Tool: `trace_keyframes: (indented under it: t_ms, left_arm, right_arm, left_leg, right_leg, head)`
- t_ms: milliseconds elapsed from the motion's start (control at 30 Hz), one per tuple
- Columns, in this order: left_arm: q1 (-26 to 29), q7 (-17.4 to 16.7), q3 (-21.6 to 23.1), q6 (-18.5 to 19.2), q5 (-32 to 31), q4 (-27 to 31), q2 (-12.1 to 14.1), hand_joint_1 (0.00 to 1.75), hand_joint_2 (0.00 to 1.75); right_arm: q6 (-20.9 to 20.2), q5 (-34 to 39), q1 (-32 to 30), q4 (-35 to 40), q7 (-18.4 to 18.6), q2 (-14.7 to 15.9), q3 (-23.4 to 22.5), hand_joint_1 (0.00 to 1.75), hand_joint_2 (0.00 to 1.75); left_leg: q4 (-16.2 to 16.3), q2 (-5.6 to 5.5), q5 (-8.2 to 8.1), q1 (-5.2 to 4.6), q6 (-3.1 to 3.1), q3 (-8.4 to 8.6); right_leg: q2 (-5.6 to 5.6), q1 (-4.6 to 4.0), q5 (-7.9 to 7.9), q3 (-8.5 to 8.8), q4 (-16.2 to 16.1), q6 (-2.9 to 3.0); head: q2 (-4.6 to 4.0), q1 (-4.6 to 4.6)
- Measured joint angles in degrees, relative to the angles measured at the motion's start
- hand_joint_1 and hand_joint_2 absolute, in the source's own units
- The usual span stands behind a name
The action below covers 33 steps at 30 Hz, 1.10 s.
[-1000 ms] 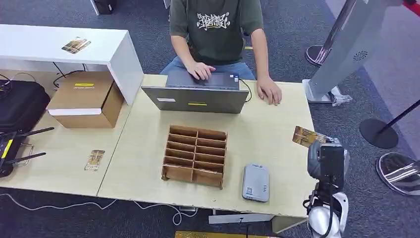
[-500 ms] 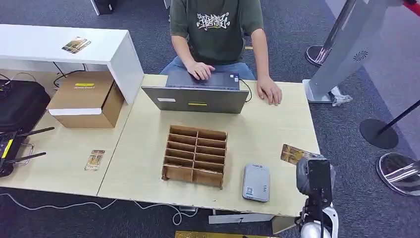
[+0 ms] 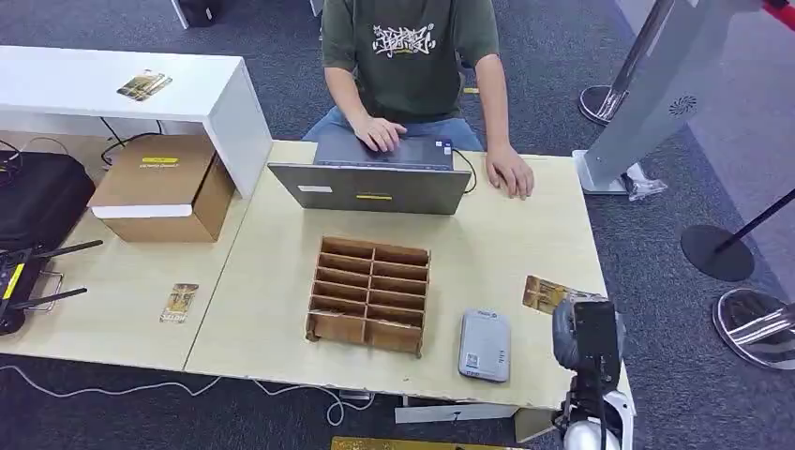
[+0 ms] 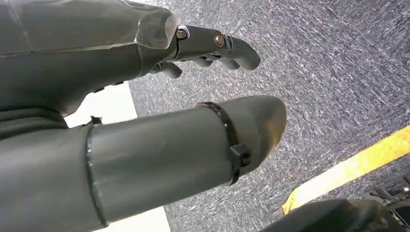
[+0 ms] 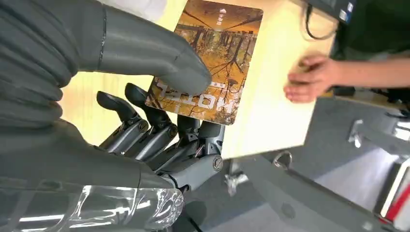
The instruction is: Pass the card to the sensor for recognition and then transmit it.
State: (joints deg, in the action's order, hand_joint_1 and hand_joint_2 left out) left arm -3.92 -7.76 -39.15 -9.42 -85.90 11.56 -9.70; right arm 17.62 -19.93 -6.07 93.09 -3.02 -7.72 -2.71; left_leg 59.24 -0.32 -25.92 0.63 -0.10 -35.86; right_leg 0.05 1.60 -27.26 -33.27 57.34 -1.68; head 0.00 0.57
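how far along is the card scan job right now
Done: the right hand already grips the card between thumb and fingers. In hand: the card is held over the table's right edge, near the grey sensor but not above it. Left: present it to the sensor, then pass it on.

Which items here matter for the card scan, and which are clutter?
Job: card held in right hand; grey sensor; wooden slot rack.
Clutter: laptop, cardboard box, spare card, card on white shelf.
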Motion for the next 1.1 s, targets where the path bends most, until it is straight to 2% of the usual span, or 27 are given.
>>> trace_keyframes:
  t_ms: [500, 1100]
  left_arm:
    - [0.0, 0.1, 0.0, 0.0, -0.2, 0.0, -0.3, 0.00, 0.00]
    - [0.1, 0.1, -0.7, -0.8, 1.3, 0.0, -0.3, 0.00, 0.00]
  right_arm:
    - [-3.9, -5.8, 1.0, -5.0, 6.5, -0.3, 2.1, 1.75, 1.75]
    - [-5.9, -8.5, -2.0, -4.9, 9.5, -0.3, 2.2, 1.75, 1.75]
  left_leg:
    - [0.0, 0.01, 0.00, 0.00, 0.00, 0.00]
    - [0.0, 0.01, -0.01, 0.00, -0.01, 0.01]
  right_leg:
    - [0.00, 0.00, 0.00, 0.01, 0.0, 0.00]
    - [0.00, 0.00, -0.01, 0.00, 0.0, -0.01]
  head:
    - [0.00, 0.00]
    - [0.00, 0.00]
